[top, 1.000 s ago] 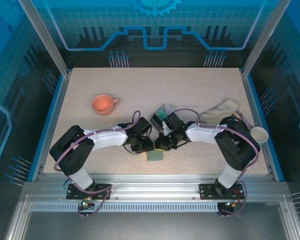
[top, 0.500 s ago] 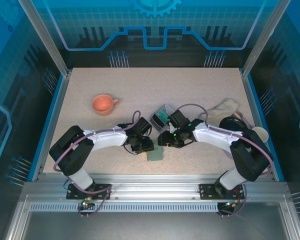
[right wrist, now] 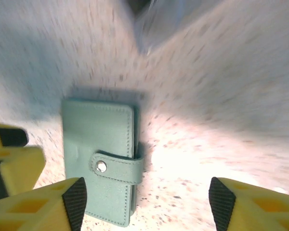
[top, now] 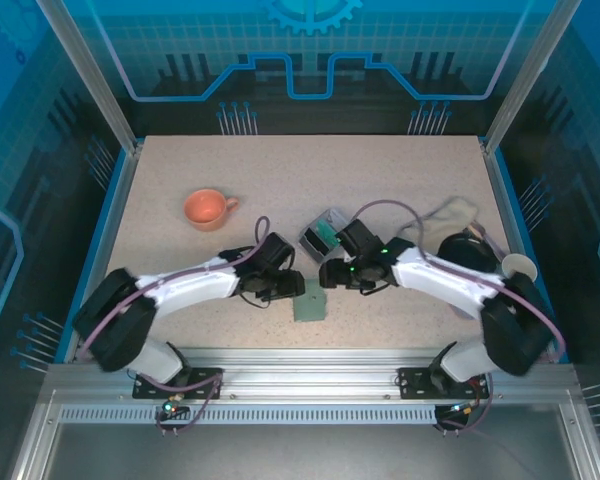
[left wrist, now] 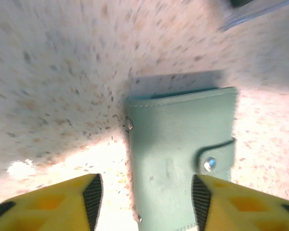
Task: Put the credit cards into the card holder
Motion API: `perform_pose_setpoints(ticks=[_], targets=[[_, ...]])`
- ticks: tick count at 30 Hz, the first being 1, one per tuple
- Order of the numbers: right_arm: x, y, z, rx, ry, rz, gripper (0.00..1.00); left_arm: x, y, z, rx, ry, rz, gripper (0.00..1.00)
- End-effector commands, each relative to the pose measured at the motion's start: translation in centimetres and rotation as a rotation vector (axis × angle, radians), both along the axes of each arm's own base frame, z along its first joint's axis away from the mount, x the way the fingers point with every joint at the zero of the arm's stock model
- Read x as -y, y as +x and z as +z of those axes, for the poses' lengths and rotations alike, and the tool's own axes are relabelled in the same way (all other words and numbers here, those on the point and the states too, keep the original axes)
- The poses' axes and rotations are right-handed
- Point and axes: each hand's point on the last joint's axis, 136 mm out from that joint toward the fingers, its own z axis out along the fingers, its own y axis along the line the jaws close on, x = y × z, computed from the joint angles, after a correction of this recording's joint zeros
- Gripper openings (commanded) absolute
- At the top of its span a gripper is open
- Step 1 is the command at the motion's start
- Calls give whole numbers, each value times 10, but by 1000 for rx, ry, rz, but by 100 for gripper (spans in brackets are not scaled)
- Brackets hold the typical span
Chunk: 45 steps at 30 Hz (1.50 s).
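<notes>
Wallet trouble first: the green card holder (top: pixel 309 309) lies flat & shut on the table (top: pixel 180 170), near the front edge, w/ its little tab (right wrist: pixel 116 166) snapped over. Your left claw (left wrist: pixel 145 197) and right claw (right wrist: pixel 144 202) both hang just over it, jaws wide apart, nothing in either one. The credit cards (top: pixel 326 231) look to sit in the clear box (top: pixel 314 240) just behind the holder, not touching it. A teal one shows; the rest I can't make out.

Watch out: the holder is thin & flat, so a claw can slide off it or just push it along. If you pull the tab w/ one claw & don't pin the holder w/ the other, the whole thing may lift or flip. The two claws are v. close, so they may bump. Cards are thin too, so one may slip or bend going in.
</notes>
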Motion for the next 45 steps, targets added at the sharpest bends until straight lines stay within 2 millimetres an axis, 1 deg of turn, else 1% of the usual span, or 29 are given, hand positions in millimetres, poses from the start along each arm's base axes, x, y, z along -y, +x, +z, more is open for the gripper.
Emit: perform_pose_setpoints(ticks=[1,2,3,4,5,6,7,10,12,13,15,16,19,20,21,23,24,25,26,27,28,29,30,31,33,35,36,37,45], targets=[[79,39,63,332,-281,-181,75,-46,22,39,226,133,95,71],[92,49,75,426,-340,-187,77,-61,28,48,273,165,130,76],[108,60,86,534,-414,-210,80,-79,34,58,322,206,165,85],[118,70,89,617,-479,-189,82,-99,40,67,368,252,206,95],[122,78,91,670,-524,-141,84,-116,44,73,397,279,241,99],[129,84,89,699,-564,-122,85,-137,50,73,422,312,278,99],[144,91,84,701,-595,-153,86,-161,56,74,445,359,337,99],[170,109,62,692,-594,-182,85,-224,63,79,486,494,500,99],[174,119,50,734,-577,-170,86,-250,67,77,506,550,547,99],[172,124,42,752,-550,-148,85,-262,68,73,511,568,578,99],[169,134,31,781,-519,-126,85,-279,71,66,528,575,639,99],[168,139,23,784,-514,-109,84,-284,74,65,528,564,647,99],[162,149,12,827,-543,-27,83,-286,94,66,625,617,580,99],[160,151,11,845,-521,-9,84,-288,98,66,649,625,579,99],[165,150,8,815,-479,-20,82,-290,102,62,667,615,586,99],[168,142,10,861,-370,-13,82,-288,112,54,720,566,576,99],[172,135,10,896,-303,-17,84,-287,117,51,745,570,559,99],[176,130,6,931,-256,-30,84,-283,121,48,764,567,520,99],[175,128,2,958,-242,-22,85,-279,127,49,788,558,492,99],[173,131,3,967,-260,-22,95,-273,132,47,788,538,449,99],[171,134,-3,899,-282,-3,98,-267,138,48,812,516,412,99],[172,140,-4,884,-284,-8,100,-263,142,48,829,503,392,99],[181,146,-5,859,-300,-61,100,-259,146,45,842,466,373,99],[188,148,-7,820,-279,-87,100,-253,151,39,850,446,339,99],[189,148,-7,824,-279,-89,100,-247,155,24,866,432,300,99],[189,147,-7,828,-289,-91,100,-246,152,23,858,418,297,99],[188,148,-6,836,-294,-92,100,-252,154,25,863,421,331,99],[188,148,-6,830,-290,-89,100,-253,152,22,839,424,333,99],[187,148,-6,828,-282,-84,100,-252,153,23,848,429,328,99]])
